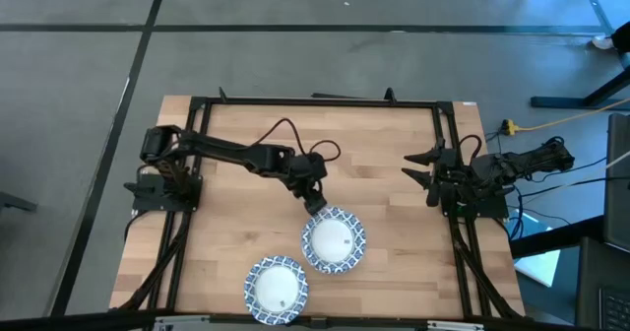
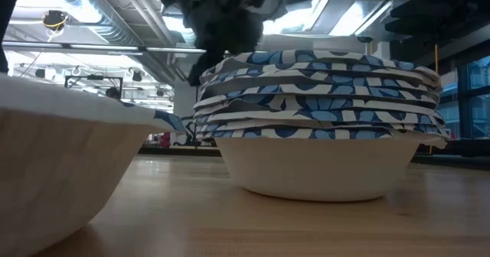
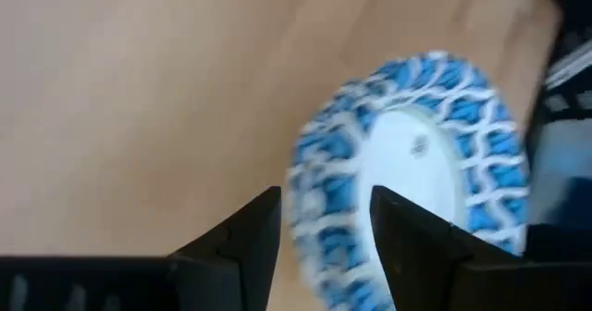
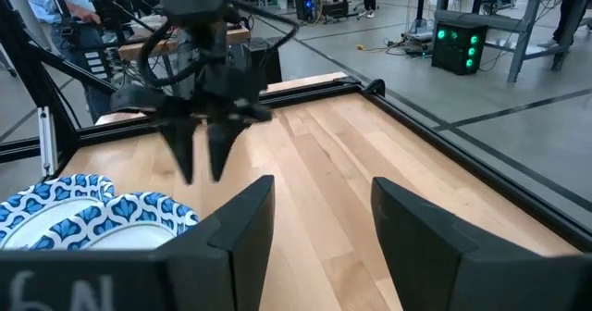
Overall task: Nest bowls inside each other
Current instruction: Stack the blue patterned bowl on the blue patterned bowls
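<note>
A stack of several nested blue-and-white rimmed bowls (image 1: pixel 333 240) stands on its base near the table's middle, and fills the low view (image 2: pixel 321 135). A single bowl (image 1: pixel 277 290) rests on the table near the near edge, left of the stack (image 2: pixel 53 173). My left gripper (image 1: pixel 316 203) is open and points down over the stack's far-left rim. In the left wrist view the rim (image 3: pixel 319 209) shows between the fingers. In the right wrist view the left gripper's tips (image 4: pixel 202 167) hang just past the stack (image 4: pixel 92 214). My right gripper (image 1: pixel 421 170) waits open at the right edge.
A black metal frame (image 1: pixel 315 101) borders the wooden table on its far, left and right sides. Bare wood lies between the stack and the right arm (image 1: pixel 394 232). Beyond the table the right wrist view shows a workshop with benches and a person (image 4: pixel 55 6).
</note>
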You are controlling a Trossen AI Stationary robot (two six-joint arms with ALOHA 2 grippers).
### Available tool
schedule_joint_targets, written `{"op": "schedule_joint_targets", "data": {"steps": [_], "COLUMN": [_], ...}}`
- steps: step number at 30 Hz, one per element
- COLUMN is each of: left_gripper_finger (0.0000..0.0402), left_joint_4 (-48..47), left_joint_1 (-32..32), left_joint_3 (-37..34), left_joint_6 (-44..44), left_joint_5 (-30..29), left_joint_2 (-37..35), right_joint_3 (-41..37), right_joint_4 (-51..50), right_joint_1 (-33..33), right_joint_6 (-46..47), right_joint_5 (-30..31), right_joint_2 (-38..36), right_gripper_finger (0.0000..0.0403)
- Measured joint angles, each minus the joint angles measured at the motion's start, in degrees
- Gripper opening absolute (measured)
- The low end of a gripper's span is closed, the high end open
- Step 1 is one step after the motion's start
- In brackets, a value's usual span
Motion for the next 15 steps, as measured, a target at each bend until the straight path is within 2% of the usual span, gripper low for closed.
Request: {"op": "schedule_joint_targets", "data": {"steps": [3,6,12,15], "left_gripper_finger": [0.0161,0.0161,0.0161,0.0161], "left_joint_4": [-5.2,-9.2,-12.6,-12.7], "left_joint_1": [0.4,-0.5,-5.3,-7.8], "left_joint_3": [0.0,0.0,0.0,0.0], "left_joint_6": [4.8,8.3,8.6,8.7], "left_joint_5": [-3.7,-4.3,5.6,8.7], "left_joint_2": [-2.0,-4.5,-7.2,-7.6], "right_joint_3": [0.0,0.0,0.0,0.0], "right_joint_4": [0.0,0.0,-0.3,-0.3], "right_joint_1": [0.0,0.0,0.0,0.0], "right_joint_6": [0.0,0.2,1.0,1.0], "right_joint_5": [0.0,0.0,0.0,0.0], "right_joint_2": [0.0,0.0,0.0,0.0], "right_gripper_finger": [0.0182,0.0182,0.0182,0.0182]}}
